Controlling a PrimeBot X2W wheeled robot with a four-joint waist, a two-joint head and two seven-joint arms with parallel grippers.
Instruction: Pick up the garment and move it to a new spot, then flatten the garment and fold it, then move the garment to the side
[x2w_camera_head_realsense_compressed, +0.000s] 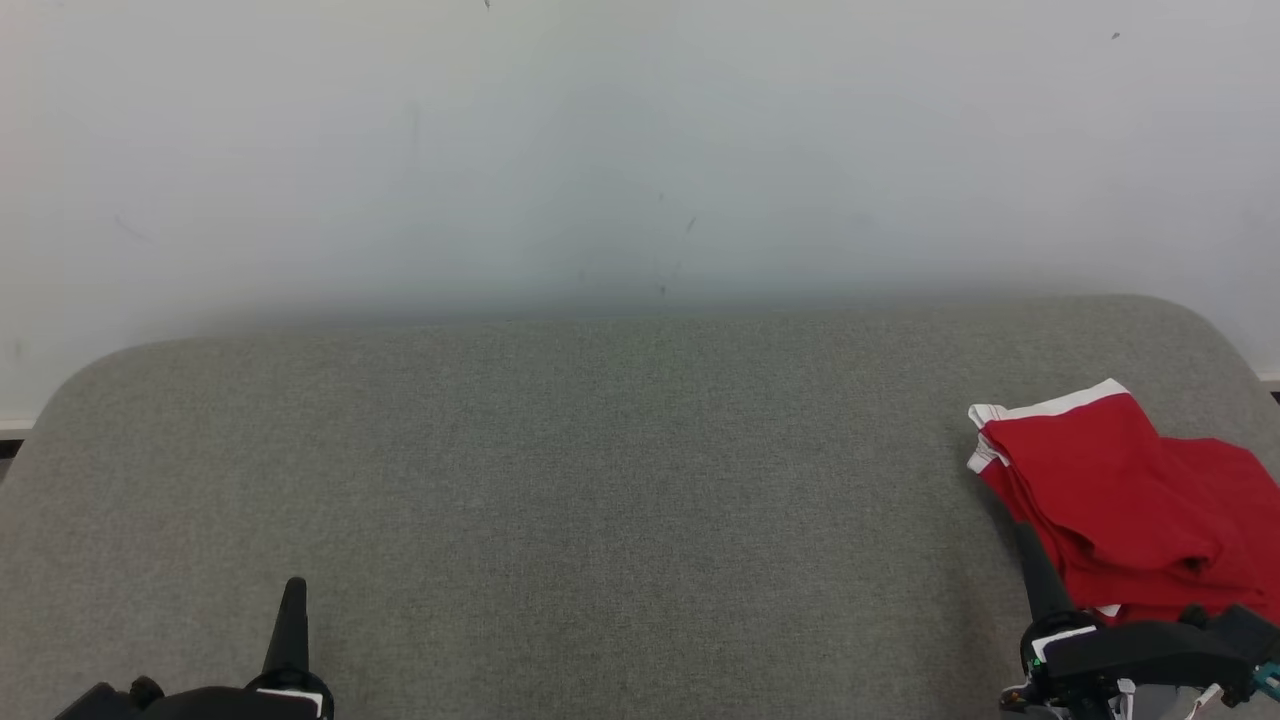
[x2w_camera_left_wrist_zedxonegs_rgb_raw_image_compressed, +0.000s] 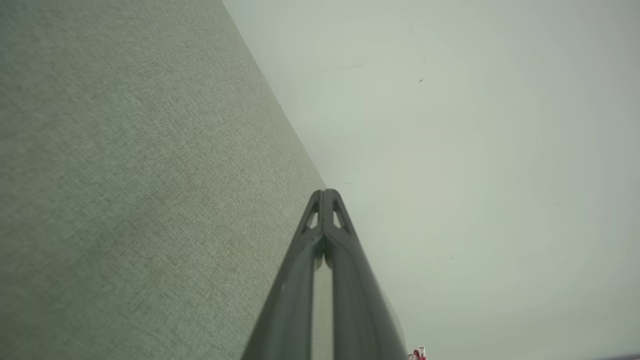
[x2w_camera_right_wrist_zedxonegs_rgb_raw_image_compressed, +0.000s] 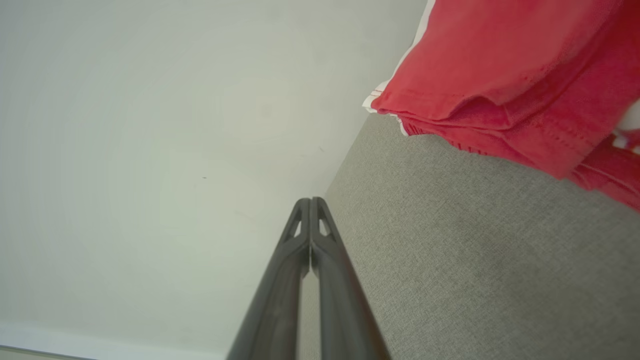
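The garment (x2w_camera_head_realsense_compressed: 1130, 500) is red with white trim, folded into a layered pile at the right end of the grey fabric surface (x2w_camera_head_realsense_compressed: 600, 480). In the right wrist view the garment (x2w_camera_right_wrist_zedxonegs_rgb_raw_image_compressed: 510, 75) lies at the upper right, its folded edges stacked. My right gripper (x2w_camera_head_realsense_compressed: 1022, 530) stands just left of the pile, shut and holding nothing; its fingertips (x2w_camera_right_wrist_zedxonegs_rgb_raw_image_compressed: 311, 201) are pressed together. My left gripper (x2w_camera_head_realsense_compressed: 294, 585) is at the lower left, far from the garment, also shut and bare, tips (x2w_camera_left_wrist_zedxonegs_rgb_raw_image_compressed: 325, 192) touching.
A pale wall (x2w_camera_head_realsense_compressed: 640, 150) rises behind the grey surface, whose back corners are rounded. The surface drops off at its left and right ends. A strip of floor edge shows at the far left (x2w_camera_head_realsense_compressed: 15, 425).
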